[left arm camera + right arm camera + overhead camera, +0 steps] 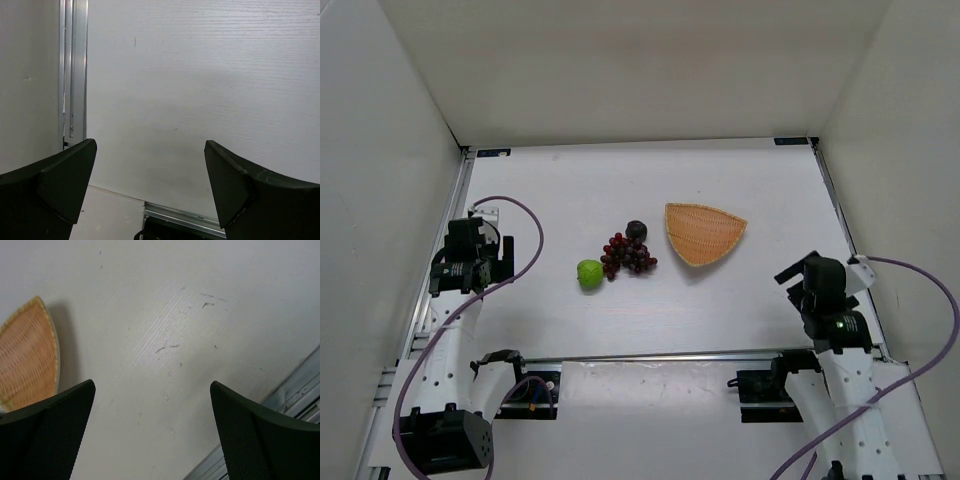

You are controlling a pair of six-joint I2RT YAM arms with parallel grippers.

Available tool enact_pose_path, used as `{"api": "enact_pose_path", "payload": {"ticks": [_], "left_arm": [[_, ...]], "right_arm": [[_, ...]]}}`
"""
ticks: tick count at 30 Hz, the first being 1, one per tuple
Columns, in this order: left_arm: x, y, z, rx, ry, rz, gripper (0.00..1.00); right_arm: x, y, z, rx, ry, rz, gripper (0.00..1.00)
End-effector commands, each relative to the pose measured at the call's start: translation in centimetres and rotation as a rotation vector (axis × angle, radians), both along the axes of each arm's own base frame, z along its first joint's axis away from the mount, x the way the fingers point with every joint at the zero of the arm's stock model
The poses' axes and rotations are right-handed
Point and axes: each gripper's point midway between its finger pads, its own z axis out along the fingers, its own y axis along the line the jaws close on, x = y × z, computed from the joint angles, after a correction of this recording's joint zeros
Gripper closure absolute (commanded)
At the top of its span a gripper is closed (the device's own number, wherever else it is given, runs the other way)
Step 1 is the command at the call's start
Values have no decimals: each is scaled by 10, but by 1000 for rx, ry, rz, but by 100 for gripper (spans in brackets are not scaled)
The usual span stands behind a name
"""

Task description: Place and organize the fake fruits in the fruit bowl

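Note:
A dark red-purple grape bunch (628, 256), a lime-green round fruit (589, 274) and a smaller dark purple-black round fruit (636, 229) lie together on the white table, just left of the wicker fruit bowl (703, 232). The bowl holds no fruit; its edge also shows in the right wrist view (27, 355). My left gripper (470, 245) is open and empty at the far left, well away from the fruits. My right gripper (800, 280) is open and empty at the right, below and right of the bowl. No fruit shows in either wrist view.
White walls enclose the table on the left, back and right. A metal rail (660, 355) runs along the near edge by the arm bases, and another rail (74, 70) runs along the left side. Purple cables (525, 225) loop beside both arms.

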Motion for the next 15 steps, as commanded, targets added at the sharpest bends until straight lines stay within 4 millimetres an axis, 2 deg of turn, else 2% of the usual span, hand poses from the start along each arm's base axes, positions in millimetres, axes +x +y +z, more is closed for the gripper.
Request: {"api": "enact_pose_path", "payload": {"ticks": [1,2,3,4,5,6,7,8,9,10,11,12,13,14,15], "left_arm": [[-1,2,6,0,-27,18,0],[0,3,4,6,-13,24,0],[1,5,8,6,-26,39,0],[1,5,6,5,-17,39,0],[1,5,6,5,-17,39,0],[1,5,6,5,-17,39,0],[2,3,5,-3,-18,32,0],[2,1,5,-10,-18,26,0],[2,2,5,-4,-16,19,0],[0,1,3,-4,-14,19,0],[0,1,3,-4,-14,19,0],[-2,2,-2,1,1,12,0],[-3,2,1,2,-10,12,0],[-6,1,-8,0,13,12,0],[-6,1,-8,0,13,12,0]], "right_arm": [[27,33,11,10,8,265,2],[32,44,6,-7,62,347,2],[42,51,21,-23,36,387,2],[47,67,27,-48,36,469,2],[54,77,26,-91,69,524,2],[62,88,35,-125,50,570,2],[67,118,55,-155,3,679,2],[74,135,50,-208,43,753,2],[78,155,54,-226,40,836,0],[76,189,58,-242,24,964,0],[86,216,60,-290,51,1078,0],[89,238,61,-308,57,1160,0],[81,266,61,-333,68,1269,0],[87,287,38,-380,147,1333,0],[99,308,59,-435,97,1378,0]]}}
